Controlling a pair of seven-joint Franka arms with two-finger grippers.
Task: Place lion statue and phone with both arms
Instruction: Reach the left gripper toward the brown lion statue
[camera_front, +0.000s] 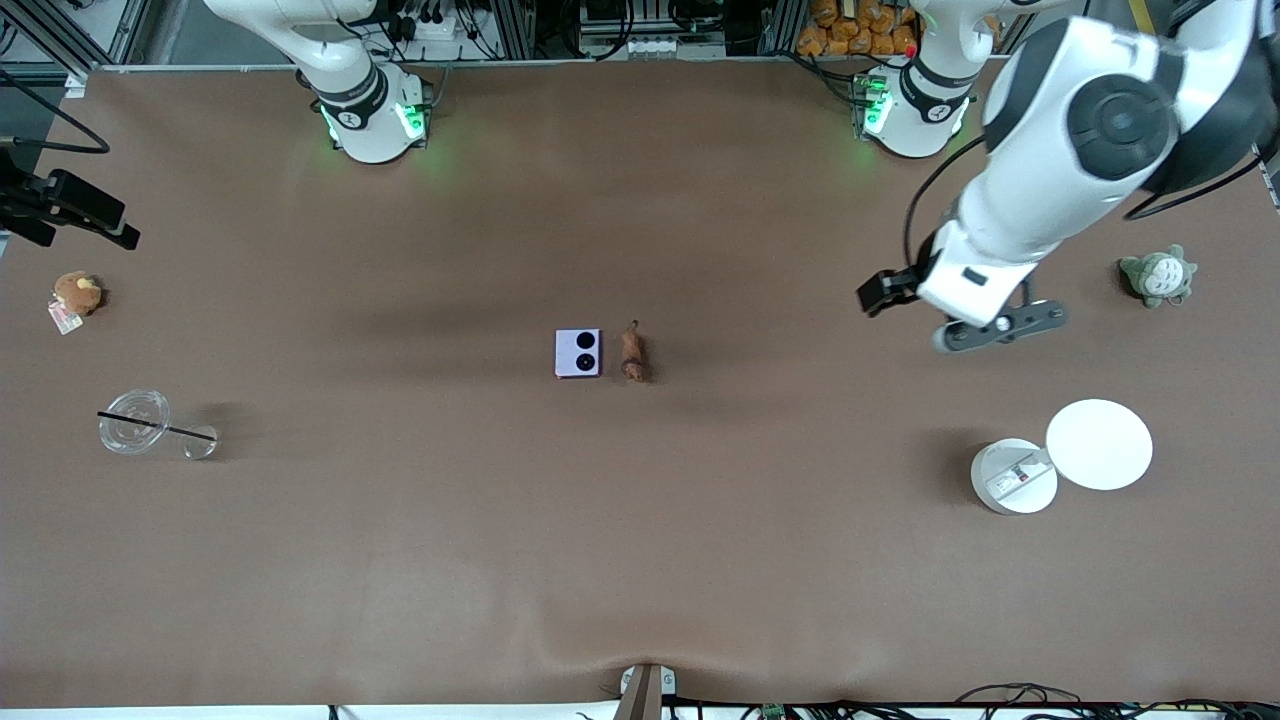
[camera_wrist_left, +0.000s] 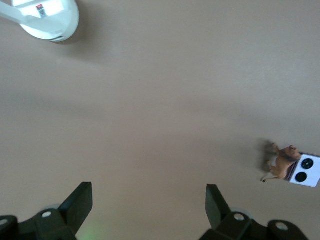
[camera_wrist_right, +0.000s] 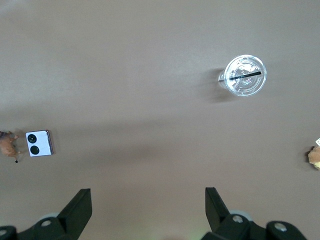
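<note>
The pale lavender phone (camera_front: 578, 353) lies flat at the table's middle, its two black circles up. The brown-orange lion statue (camera_front: 633, 355) lies right beside it, toward the left arm's end. Both also show in the left wrist view, the lion (camera_wrist_left: 284, 162) and the phone (camera_wrist_left: 305, 170), and in the right wrist view, the phone (camera_wrist_right: 39, 143) and the lion (camera_wrist_right: 7, 145). My left gripper (camera_wrist_left: 149, 200) is open and empty, high over bare table toward the left arm's end (camera_front: 975, 325). My right gripper (camera_wrist_right: 148, 202) is open and empty over bare table; it is at the left edge of the front view.
A white lamp with a round base (camera_front: 1013, 476) and a disc (camera_front: 1099, 444) head sits near the left arm's end, with a grey-green plush (camera_front: 1158, 276). A clear lidded cup with a straw (camera_front: 133, 422) and a brown plush with a tag (camera_front: 77, 295) sit at the right arm's end.
</note>
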